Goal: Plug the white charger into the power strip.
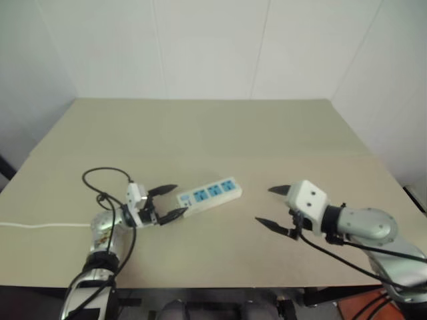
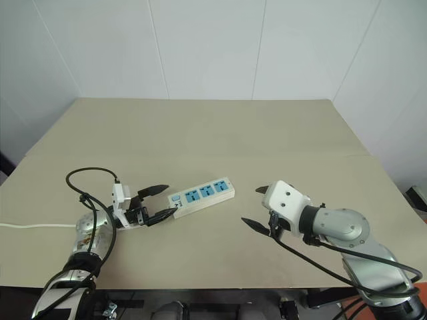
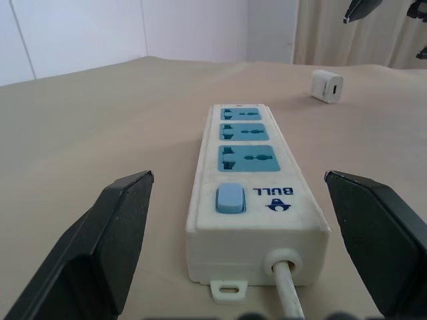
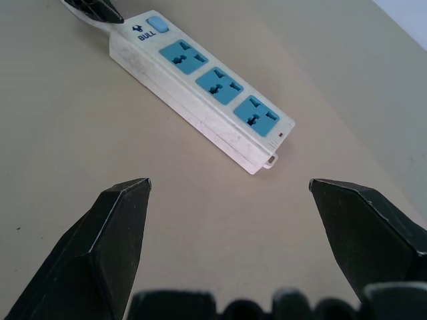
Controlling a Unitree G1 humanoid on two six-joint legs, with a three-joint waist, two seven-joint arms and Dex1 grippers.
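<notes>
Both hands sit nearest, low over the front of the beige table (image 1: pixel 220 133); the left hand (image 1: pixel 167 203) has its two black fingers spread wide and empty, lying about level, one on either side of the cord end of the power strip (image 1: pixel 209 195) without touching it; from the left wrist view the strip's switch, the "BULL" mark and its thin white cord (image 3: pixel 287 290) lie just ahead between the fingers (image 3: pixel 100 247); the right hand (image 1: pixel 273 207) is likewise spread wide with nothing between its fingers, tilted a little downward and pointing toward the strip from its far end, well apart from it; the strip lies flat and slanted near the middle of the table, three blue sockets facing up; beyond the strip's far end, in the left wrist view, the white charger (image 3: pixel 327 86) rests on the table, apart from the strip; white walls stand behind the table.
</notes>
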